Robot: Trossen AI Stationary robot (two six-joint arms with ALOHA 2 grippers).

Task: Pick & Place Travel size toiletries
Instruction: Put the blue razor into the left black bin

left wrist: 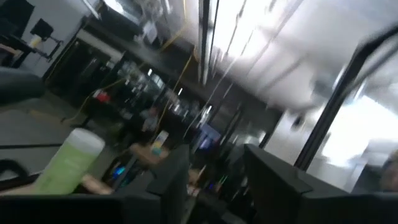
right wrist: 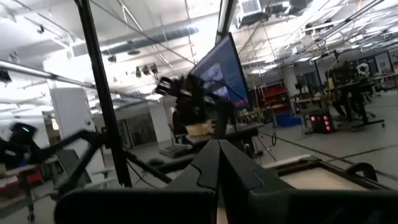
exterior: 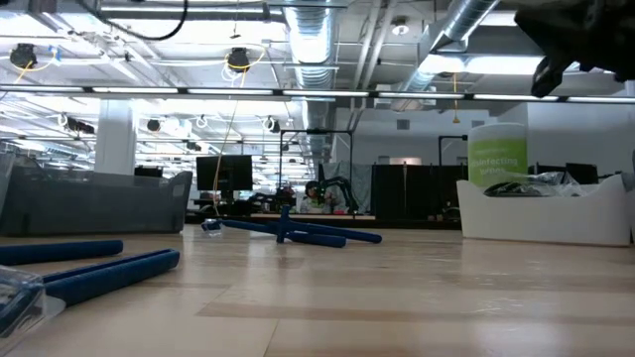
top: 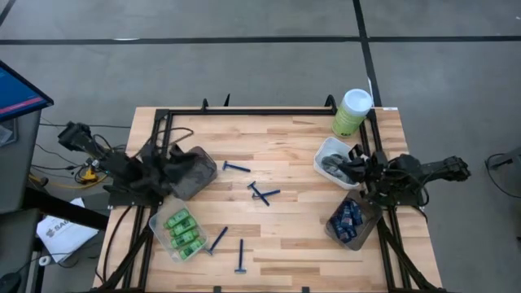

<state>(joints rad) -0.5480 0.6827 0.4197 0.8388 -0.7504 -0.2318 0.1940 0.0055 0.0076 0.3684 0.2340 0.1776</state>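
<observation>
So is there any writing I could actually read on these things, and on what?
"Disinfecting wipes", only roughly legible: white print on the tall green canister, seen in the low view.
Green mini bottles in their clear tub: labels too small to read.
Paper on the floor: print too small.
Nothing else is readable.

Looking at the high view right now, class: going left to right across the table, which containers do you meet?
Clear tub of green bottles → smoky tub → white tub → canister. The tub of blue tubes overlaps these, so it is left out.
</observation>
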